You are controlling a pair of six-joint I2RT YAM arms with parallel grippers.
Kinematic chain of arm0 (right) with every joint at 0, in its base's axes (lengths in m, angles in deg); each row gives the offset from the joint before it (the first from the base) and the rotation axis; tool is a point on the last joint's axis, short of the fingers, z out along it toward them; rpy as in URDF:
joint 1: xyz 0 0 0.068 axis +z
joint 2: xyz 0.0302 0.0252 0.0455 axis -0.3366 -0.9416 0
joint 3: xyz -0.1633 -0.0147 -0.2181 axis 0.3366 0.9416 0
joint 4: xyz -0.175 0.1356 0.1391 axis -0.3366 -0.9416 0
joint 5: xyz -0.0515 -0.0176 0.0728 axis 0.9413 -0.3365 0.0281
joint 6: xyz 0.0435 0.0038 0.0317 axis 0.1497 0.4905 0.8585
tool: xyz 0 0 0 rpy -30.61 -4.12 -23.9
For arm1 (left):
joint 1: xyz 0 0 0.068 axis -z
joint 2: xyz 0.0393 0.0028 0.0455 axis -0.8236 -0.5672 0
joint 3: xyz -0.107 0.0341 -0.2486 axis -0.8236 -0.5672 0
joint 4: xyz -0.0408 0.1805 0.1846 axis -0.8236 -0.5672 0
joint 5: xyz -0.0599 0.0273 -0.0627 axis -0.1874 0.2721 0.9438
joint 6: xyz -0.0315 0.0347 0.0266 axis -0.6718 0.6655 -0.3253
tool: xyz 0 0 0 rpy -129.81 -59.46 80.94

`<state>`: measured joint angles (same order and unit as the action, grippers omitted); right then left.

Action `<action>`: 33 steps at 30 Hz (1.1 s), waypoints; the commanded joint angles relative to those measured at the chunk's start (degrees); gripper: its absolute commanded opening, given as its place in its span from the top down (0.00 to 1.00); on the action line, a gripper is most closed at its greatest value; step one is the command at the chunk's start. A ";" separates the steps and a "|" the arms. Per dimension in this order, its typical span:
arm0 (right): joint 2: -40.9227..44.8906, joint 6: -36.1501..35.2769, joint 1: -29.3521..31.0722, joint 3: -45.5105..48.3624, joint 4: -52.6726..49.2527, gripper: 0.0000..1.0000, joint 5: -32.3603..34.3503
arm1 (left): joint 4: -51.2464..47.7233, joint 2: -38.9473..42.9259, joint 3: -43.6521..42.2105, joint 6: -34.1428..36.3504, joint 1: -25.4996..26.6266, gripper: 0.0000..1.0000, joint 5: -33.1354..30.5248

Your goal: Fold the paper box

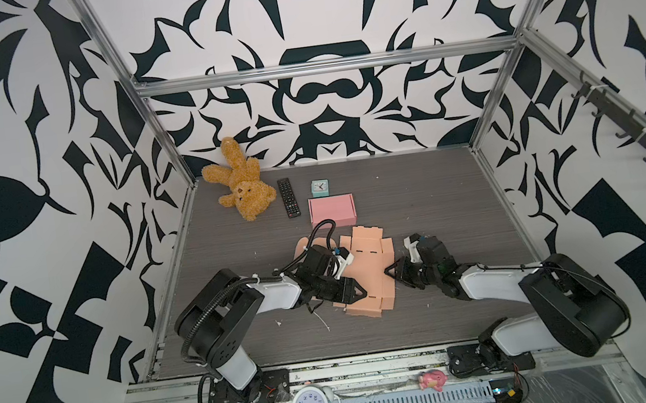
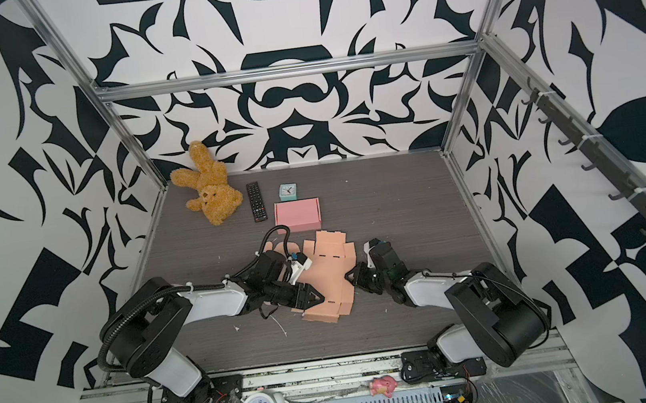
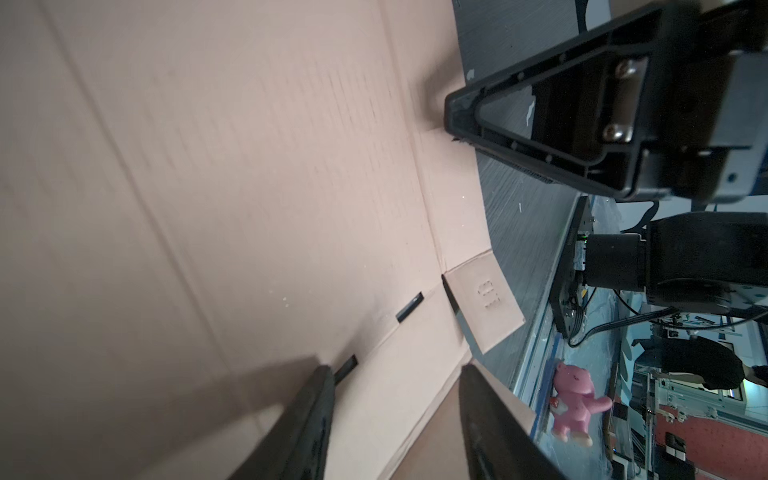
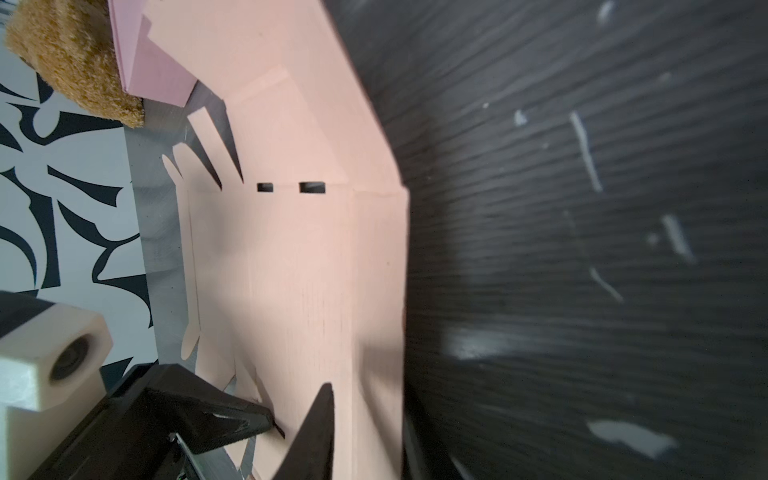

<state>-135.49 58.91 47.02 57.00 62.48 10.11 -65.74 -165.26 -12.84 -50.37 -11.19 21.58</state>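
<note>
Peach cardboard box blank, unfolded and flat, is seen at the middle of the dark grey wood-grain counter. Its long axis runs from the far wall toward the near edge, slightly skewed. The left end effector is held over the near-left part, jaws apart, nothing gripped. The right end effector is set astride the right edge flap, jaws narrowed; whether the flap is clamped cannot be told.

Both arms are reaching in low toward the middle; the left gripper is showing jaws apart, and the right gripper is facing it closely.
</note>
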 commanded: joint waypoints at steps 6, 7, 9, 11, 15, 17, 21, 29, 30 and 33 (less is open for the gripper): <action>2.69 -1.01 -0.43 0.22 -0.53 0.85 -0.54 | -0.57 1.06 -0.76 -0.88 1.10 0.48 -0.62; 2.99 -1.54 -0.37 -0.04 -1.49 0.86 -0.47 | -0.56 1.32 -0.89 -0.97 1.18 0.48 -0.72; 3.73 -2.67 -0.44 -0.42 -3.24 0.88 -0.37 | -0.61 1.50 -1.00 -0.98 1.43 0.48 -0.86; 4.62 -4.08 -0.39 -1.12 -5.77 0.90 -0.14 | -0.96 1.74 -0.99 -0.93 1.79 0.48 -1.28; 5.59 -6.89 -0.44 -2.41 -10.48 0.95 -0.57 | -0.99 2.39 -1.36 -1.24 2.02 0.48 -1.50; 6.33 -7.94 -0.52 -2.55 -12.10 0.97 -0.79 | -0.96 3.81 -1.84 -1.42 2.07 0.48 -1.62; 8.30 -11.81 -0.57 -4.02 -18.27 1.00 -0.03 | -3.28 7.98 -1.95 -1.35 2.00 0.48 -1.82; 7.42 -21.17 -1.46 -9.31 -27.37 1.00 -3.48 | -13.29 12.60 0.45 1.88 1.52 0.48 -5.47; 6.72 -22.25 -1.62 -10.29 -28.39 1.00 -4.08 | -13.25 13.01 0.40 1.63 1.39 0.48 -5.42; 4.68 -24.98 -2.03 -12.81 -30.71 1.00 -4.77 | -12.55 14.09 -0.28 0.53 0.31 0.48 -5.25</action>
<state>-129.67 39.26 45.49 47.32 35.86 7.20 -76.36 -152.83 -13.87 -49.81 -9.97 16.95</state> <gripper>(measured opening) 0.041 0.518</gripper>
